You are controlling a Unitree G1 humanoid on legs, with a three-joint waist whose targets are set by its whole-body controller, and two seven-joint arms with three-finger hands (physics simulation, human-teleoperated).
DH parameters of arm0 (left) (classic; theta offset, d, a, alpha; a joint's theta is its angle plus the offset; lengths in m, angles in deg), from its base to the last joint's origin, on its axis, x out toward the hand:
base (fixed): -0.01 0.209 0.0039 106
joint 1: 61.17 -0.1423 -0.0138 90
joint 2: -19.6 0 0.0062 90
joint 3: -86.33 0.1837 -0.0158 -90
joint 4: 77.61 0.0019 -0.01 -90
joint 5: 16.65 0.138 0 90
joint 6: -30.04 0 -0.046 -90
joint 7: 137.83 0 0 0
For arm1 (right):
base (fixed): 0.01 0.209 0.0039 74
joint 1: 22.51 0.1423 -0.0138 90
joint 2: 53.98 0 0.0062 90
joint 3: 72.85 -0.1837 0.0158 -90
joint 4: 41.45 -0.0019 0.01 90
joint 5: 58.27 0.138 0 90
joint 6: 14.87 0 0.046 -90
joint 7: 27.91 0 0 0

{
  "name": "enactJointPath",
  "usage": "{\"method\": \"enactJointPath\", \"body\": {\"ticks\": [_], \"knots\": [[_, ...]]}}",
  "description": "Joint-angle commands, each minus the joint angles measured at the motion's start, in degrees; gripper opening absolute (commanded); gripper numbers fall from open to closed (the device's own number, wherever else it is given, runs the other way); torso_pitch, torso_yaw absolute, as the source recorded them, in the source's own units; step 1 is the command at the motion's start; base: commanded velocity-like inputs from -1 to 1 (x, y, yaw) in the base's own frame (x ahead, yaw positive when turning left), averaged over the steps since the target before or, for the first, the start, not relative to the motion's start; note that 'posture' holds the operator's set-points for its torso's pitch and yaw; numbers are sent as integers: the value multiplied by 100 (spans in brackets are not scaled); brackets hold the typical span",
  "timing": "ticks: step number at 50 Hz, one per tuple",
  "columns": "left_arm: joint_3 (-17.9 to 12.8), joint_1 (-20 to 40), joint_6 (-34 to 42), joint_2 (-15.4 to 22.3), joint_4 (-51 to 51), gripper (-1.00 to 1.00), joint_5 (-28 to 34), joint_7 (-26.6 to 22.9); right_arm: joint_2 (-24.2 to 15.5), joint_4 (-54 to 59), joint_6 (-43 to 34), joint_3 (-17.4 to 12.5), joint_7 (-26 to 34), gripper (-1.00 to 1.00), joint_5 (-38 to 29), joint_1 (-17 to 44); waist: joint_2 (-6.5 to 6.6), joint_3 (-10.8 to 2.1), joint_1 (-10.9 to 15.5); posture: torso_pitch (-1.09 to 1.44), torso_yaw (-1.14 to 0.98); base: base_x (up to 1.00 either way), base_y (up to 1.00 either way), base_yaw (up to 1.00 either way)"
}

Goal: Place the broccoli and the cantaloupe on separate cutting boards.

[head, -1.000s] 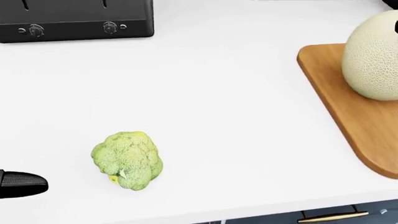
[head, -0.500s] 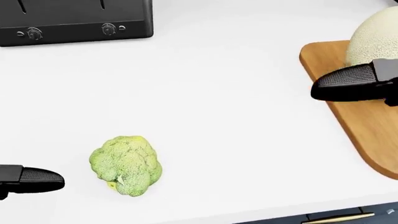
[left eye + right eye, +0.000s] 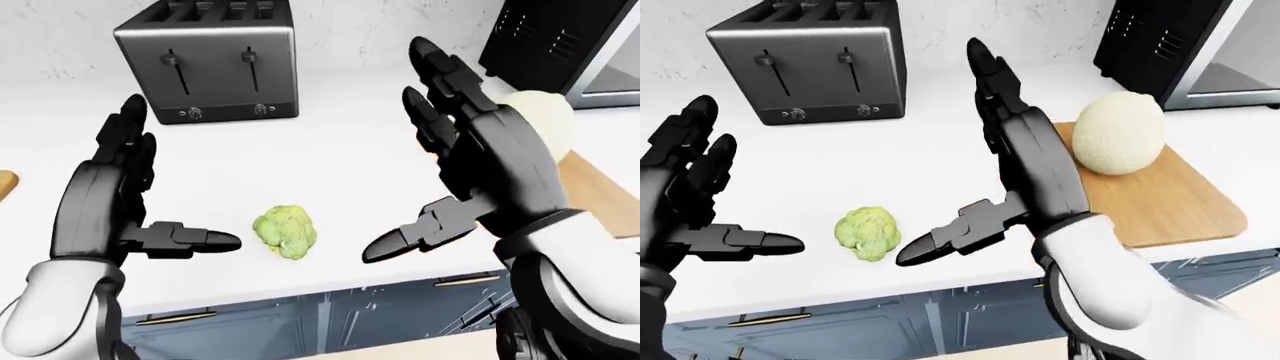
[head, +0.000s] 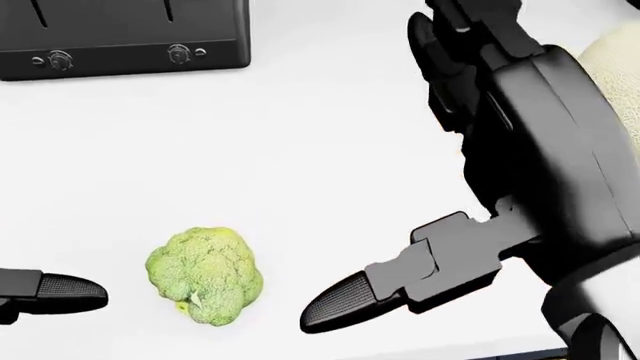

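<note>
While the broccoli [image 3: 285, 232] lies on the white surface [image 3: 330, 161] in the left-eye view, the left hand [image 3: 110, 202] and right hand [image 3: 490, 161] flank it, fingers spread, touching nothing. In the head view the toaster [image 4: 120, 34] sits top left. In the right-eye view the cantaloupe [image 3: 1118, 133] rests on a cutting board [image 3: 1170, 206].

Bright, flat, even render light all over, nearly blowing out the white bench [image 3: 940, 142]. Only faint soft shadows under the broccoli [image 3: 868, 233] and toaster [image 3: 810, 60]. Soft sheen on the black right hand [image 4: 530, 150]. Crisp except the right hand, which shows blur and edge warping
</note>
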Motion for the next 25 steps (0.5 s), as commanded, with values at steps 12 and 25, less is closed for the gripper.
{"method": "enactJointPath", "body": {"ticks": [12,25], "knots": [[-238,229,-193,-29,-131,100,529,-547,847,609,1820,2394,2512,100,-4835,-1350,66,-103,-33,0,0,0,0,0],[-240,345,-385,-402,-131,100,1368,-1213,2354,1765,3319,2841,4640,100,-7913,-2034,147,-158,-72,0,0,0,0,0]]}}
